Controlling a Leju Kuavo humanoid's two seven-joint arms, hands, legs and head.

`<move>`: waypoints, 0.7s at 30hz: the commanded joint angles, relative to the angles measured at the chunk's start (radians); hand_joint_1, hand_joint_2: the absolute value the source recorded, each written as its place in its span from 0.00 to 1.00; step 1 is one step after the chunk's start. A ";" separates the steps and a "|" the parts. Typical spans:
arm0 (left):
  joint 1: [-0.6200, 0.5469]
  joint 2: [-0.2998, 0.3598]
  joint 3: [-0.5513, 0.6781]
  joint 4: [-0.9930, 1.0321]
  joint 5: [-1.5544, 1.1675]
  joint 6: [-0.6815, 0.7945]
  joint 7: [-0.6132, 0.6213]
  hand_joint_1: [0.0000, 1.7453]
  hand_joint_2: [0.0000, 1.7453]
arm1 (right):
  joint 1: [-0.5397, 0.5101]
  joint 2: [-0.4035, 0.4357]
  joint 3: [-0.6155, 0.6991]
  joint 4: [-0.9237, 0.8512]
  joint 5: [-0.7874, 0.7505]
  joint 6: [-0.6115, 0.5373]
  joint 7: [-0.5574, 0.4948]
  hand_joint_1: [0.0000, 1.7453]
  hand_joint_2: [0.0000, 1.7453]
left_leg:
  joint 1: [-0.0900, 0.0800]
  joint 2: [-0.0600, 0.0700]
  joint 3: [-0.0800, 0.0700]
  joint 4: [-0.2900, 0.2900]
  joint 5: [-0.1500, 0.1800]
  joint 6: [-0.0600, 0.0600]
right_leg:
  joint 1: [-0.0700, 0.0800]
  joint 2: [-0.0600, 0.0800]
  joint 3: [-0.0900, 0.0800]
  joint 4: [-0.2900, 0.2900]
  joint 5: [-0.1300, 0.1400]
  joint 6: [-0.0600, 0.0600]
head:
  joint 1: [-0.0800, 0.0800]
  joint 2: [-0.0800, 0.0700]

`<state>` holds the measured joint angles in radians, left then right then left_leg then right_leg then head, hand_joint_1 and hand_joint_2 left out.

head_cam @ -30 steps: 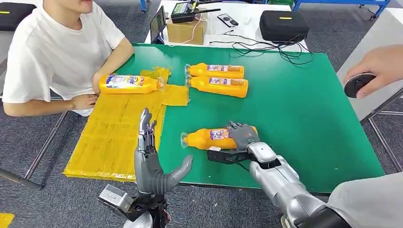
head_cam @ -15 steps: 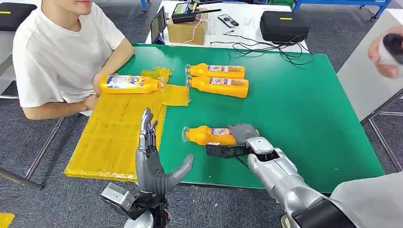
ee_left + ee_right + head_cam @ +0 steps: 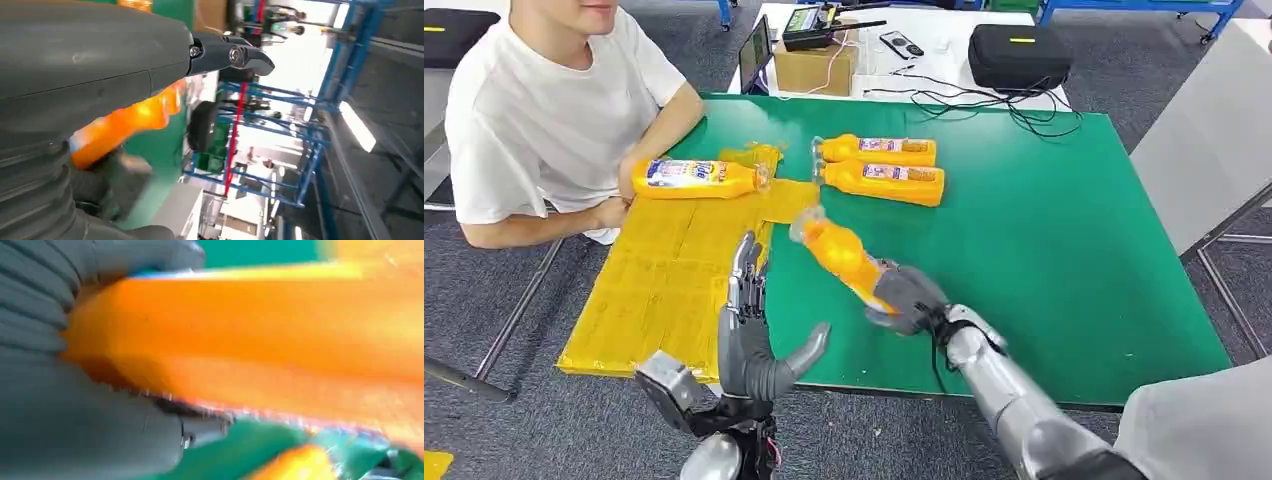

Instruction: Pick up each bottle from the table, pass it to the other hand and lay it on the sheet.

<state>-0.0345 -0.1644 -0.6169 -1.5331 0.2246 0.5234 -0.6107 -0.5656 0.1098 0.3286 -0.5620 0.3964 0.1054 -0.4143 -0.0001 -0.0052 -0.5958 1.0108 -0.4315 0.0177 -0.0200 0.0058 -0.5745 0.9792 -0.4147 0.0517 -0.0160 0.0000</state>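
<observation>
Green counter (image 3: 1064,240) carries a yellow sheet (image 3: 664,280) on its left side, with a person in a white shirt (image 3: 544,110) seated just beside that edge. Right hand (image 3: 906,297) grips an orange bottle (image 3: 844,255) around its base, fingers wrapped around the body; bottle is lifted off the counter, tilted, cap end toward the sheet and the left hand. Right wrist view confirms it: blurred orange bottle body (image 3: 260,335) pressed into the grey palm. Left hand (image 3: 754,345) is upright near the counter's front edge, fingers spread wide, thumb out toward the bottle, holding nothing, not touching it. One labelled orange bottle (image 3: 694,178) lies on the sheet's far end by the person's arm. Two more orange bottles (image 3: 879,167) lie side by side on the bare counter just beyond the sheet. Black case (image 3: 1017,55) and cardboard box (image 3: 814,65) sit on a white table behind.
</observation>
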 commanded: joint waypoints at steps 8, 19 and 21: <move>0.111 0.096 0.018 0.072 0.270 -0.220 0.290 0.00 1.00 | 0.322 0.015 -0.126 -0.780 -0.401 -0.378 0.001 1.00 1.00 | 0.001 -0.003 -0.005 0.000 -0.002 -0.001 | 0.001 -0.004 -0.003 0.000 -0.004 -0.003 | 0.000 0.000; 0.072 0.076 -0.003 0.153 0.192 -0.231 0.186 0.00 1.00 | 0.240 -0.008 -0.046 -0.723 -0.380 -0.299 0.016 1.00 1.00 | -0.001 -0.001 -0.007 -0.001 -0.001 0.000 | 0.000 -0.002 -0.006 -0.001 -0.002 -0.003 | 0.000 0.000; 0.069 0.073 -0.001 0.151 0.192 -0.233 0.186 0.00 1.00 | 0.235 -0.010 -0.034 -0.718 -0.380 -0.283 0.021 1.00 1.00 | -0.001 -0.002 -0.010 -0.001 0.000 0.000 | -0.001 -0.003 -0.009 -0.001 -0.001 -0.002 | 0.000 0.000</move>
<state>0.0742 -0.1297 -0.5627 -1.5363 0.4776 0.3238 -0.3456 -0.2782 0.1369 0.2510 -1.1717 0.0022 -0.2545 -0.4123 -0.0014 -0.0081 -0.6095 1.0108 -0.4311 0.0188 -0.0213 0.0034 -0.5862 0.9789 -0.4155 0.0519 -0.0156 0.0000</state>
